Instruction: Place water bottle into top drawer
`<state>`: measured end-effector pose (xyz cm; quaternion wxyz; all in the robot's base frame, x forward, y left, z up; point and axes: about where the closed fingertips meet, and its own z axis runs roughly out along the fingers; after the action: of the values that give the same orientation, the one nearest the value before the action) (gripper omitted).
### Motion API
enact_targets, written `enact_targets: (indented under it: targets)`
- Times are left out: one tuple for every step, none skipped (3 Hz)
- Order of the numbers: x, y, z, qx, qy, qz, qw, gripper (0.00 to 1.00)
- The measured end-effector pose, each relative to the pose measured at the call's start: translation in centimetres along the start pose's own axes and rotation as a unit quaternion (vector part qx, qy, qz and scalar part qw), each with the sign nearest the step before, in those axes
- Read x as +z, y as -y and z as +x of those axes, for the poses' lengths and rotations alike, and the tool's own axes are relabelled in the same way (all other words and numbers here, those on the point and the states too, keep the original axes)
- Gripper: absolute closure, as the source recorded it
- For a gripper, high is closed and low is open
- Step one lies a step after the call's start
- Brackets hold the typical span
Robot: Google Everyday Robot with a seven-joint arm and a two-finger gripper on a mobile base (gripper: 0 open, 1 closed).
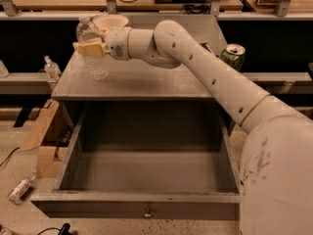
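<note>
The water bottle (94, 58), clear ribbed plastic, stands at the back left of the cabinet top (146, 80), leaning slightly left. My gripper (91, 47) reaches in from the right and is shut on the bottle's middle, with one tan finger (89, 49) across its front. The bottle's base is at or just above the surface. The top drawer (146, 173) is pulled fully open below the cabinet top. It is empty, with its small pull (146, 213) on the front panel.
A green drink can (233, 56) stands on the shelf to the right, behind my arm. A pale bowl (110, 20) sits behind the gripper. A small pump bottle (51, 68) stands on the left shelf. A cardboard box (41, 136) and a small object (19, 189) lie on the floor at left.
</note>
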<state>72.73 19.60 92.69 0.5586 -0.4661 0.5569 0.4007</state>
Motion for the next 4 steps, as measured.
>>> enact_targets:
  targets:
    - [0.3,-0.2,0.0,0.0,0.0,-0.002,1.0,1.0]
    - [0.3,-0.2,-0.1,0.0,0.001,-0.003,1.0,1.0]
    - [-0.3,-0.4,-1.1,-0.012,0.004,0.002,0.9999,1.0]
    - [-2.6,-2.0,-4.3,-0.032,0.015,0.026,0.999,1.0]
